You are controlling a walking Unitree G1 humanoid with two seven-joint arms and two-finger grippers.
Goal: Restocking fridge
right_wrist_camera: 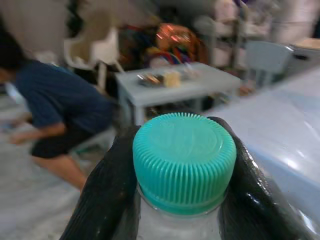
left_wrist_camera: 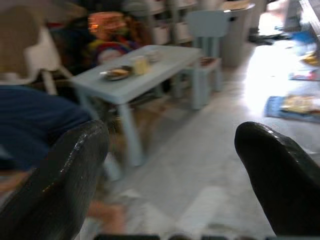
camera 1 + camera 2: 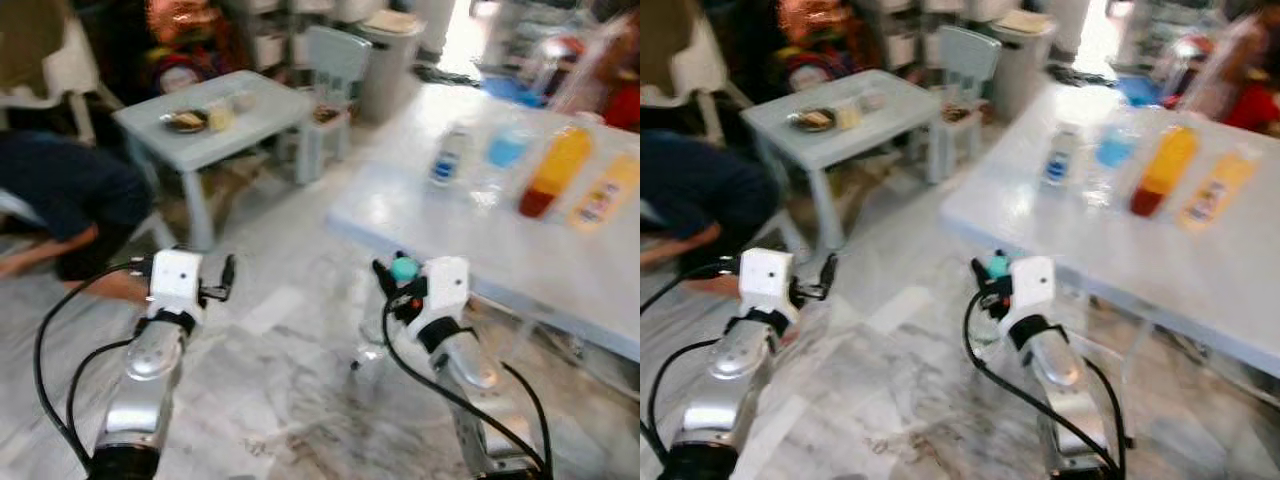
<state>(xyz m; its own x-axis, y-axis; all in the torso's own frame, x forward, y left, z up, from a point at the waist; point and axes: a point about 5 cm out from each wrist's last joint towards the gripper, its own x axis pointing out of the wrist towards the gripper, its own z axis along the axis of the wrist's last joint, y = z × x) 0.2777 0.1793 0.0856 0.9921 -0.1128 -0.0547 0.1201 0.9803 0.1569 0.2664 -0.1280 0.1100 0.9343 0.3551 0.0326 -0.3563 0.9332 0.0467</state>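
In the head views, the right end effector (image 3: pixel 392 272) grips a clear bottle (image 3: pixel 372 335) with a teal cap just below the neck, hanging over the marble floor at 9 o'clock of the white worktop (image 3: pixel 560 270), where four more bottles (image 3: pixel 555 172) stand. The left wrist view shows the left end effector (image 2: pixel 170 175) wide open and empty, facing a small blue table (image 2: pixel 145 75). In the right wrist view, both black fingers (image 1: pixel 107 190) press the bottle's neck under the teal cap (image 1: pixel 184 161), a crouching person (image 1: pixel 55 107) beyond.

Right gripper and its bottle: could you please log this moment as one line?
right gripper: shut on clear bottle, teal cap | left gripper: open, empty | white table: more bottles
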